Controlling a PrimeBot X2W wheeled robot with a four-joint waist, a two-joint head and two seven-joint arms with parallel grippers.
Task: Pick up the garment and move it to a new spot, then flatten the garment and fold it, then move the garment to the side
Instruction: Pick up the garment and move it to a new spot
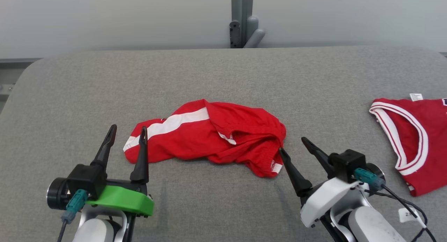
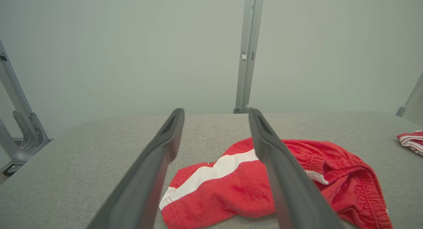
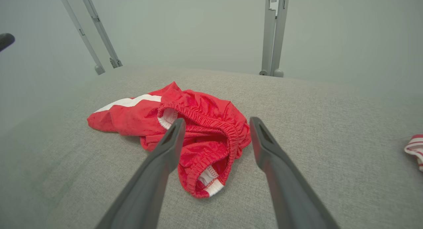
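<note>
Crumpled red shorts (image 1: 209,137) on grey table (image 1: 223,78), left gripper (image 1: 128,128) and right gripper (image 1: 292,144) flanking them, jaws spread, empty, jersey (image 1: 415,137) at right

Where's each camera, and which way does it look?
Head view: on the head, looking down at red shorts on the grey table; left tool and right tool show.
Left wrist view: left wrist, facing the shorts' white stripe between its fingers.
Right wrist view: right wrist, facing their waistband between its fingers.
All three share the shorts.
</note>
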